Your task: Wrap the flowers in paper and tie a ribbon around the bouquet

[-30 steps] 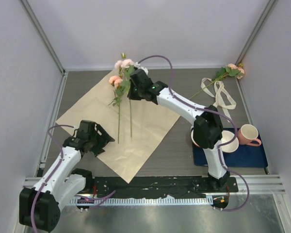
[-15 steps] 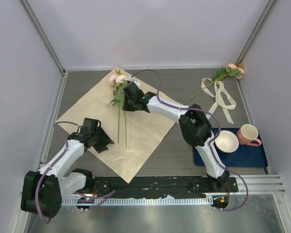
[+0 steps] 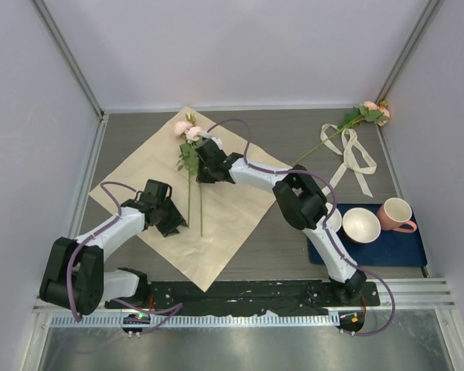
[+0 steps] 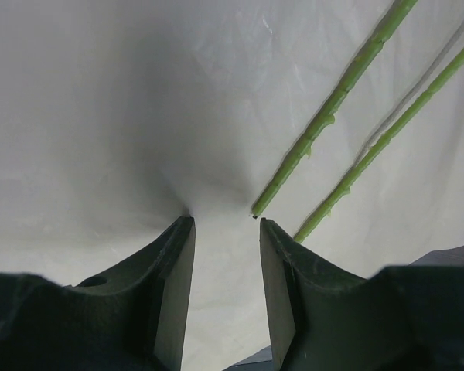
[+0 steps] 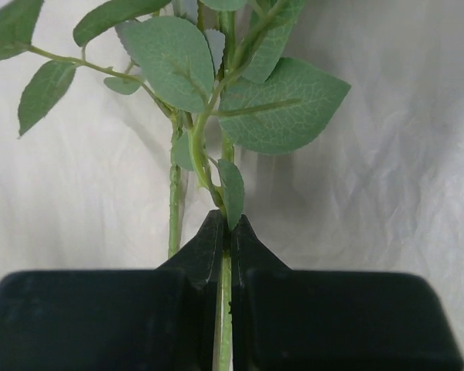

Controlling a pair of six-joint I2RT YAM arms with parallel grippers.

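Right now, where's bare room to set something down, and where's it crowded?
Free: the near part of the paper, right of the flowers; bare table between the paper's far corner and the ribbon. Crowded: the stems, with the right gripper shut on one and the left gripper at their ends; the blue mat, with bowl and mug.

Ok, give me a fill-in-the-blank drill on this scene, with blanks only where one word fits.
The right gripper is shut on a ____ of the flowers.
The left gripper, down at the paper, has its jaws ____.
The pink mug stands on the dark ____ mat.
The ribbon lies on the ____ arm's side.
Missing: stem; open; blue; right.
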